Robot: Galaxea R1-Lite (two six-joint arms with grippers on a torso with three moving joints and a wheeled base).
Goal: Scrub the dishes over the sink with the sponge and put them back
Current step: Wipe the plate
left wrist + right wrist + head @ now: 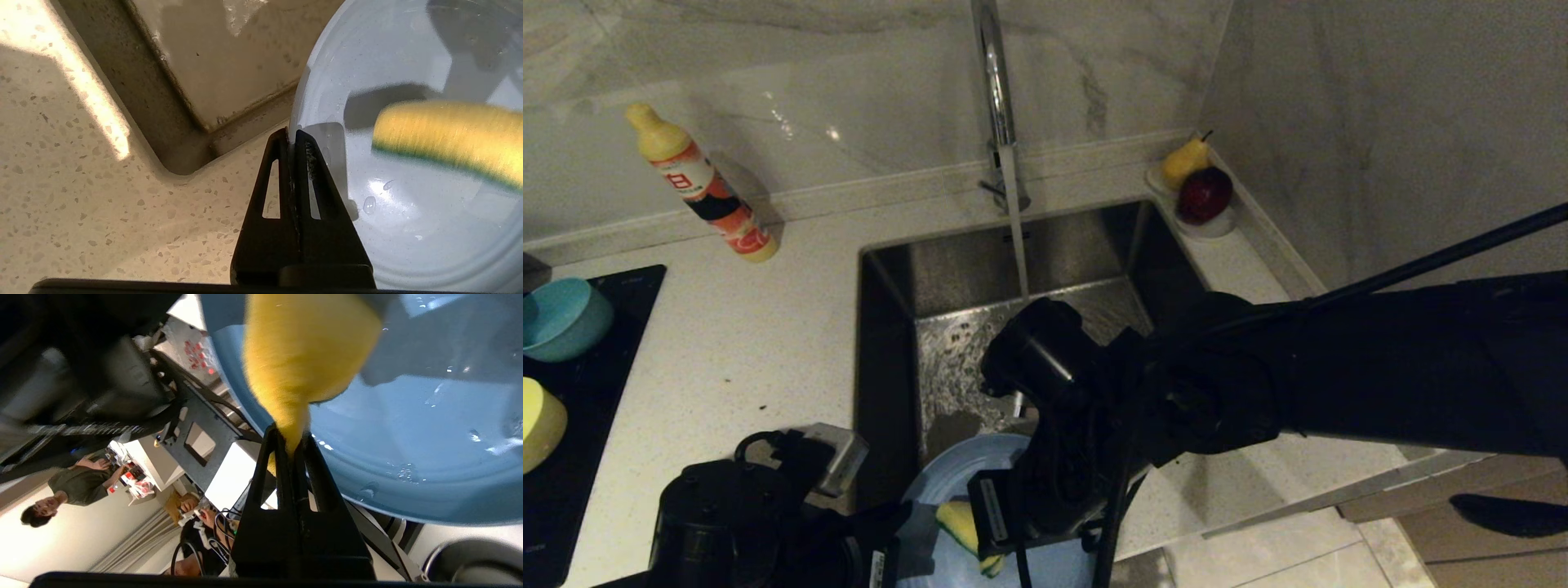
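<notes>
Near edge, 6 o'clock in the head view: left tool (292, 136) clenched on the rim of the light-blue plate (947, 490), holding it over the front lip of the sink (890, 327). Pinch is thin, at the plate's edge only; the left wrist view shows the rim between the closed fingers.

Right tool (291, 437) is clamped on the sponge (302, 355), grabbing it by one squashed end. Yellow body sits against the plate's face, thin green layer along one edge. Sponge (960, 523) shows at about 6 o'clock in the head view, just under the right wrist.

Handling, my read:
- plate looks like light, stiff plastic. Wet, droplets on it, so slippery. An edge pinch can pivot under scrub load. Keep pressure moderate and push toward the held rim, not away.
- sponge is soft, deforms a lot. An end grip gives a floppy pad; a hold nearer its middle would be firmer.

Mid field, centre: steel basin, tap (996, 98) running, stream landing on the sink floor beyond the plate, so the plate isn't under the water.

Left, 9 o'clock: teal-blue bowl (560, 318) and pale yellow bowl (539, 425) on the dark hob (596, 457), well apart from the sink. Not yet in hand.

Far: detergent bottle (703, 188) on the tabletop (768, 343) at 10 o'clock; pear (1184, 159) and red fruit (1205, 194) in a small dish at 1 o'clock.
</notes>
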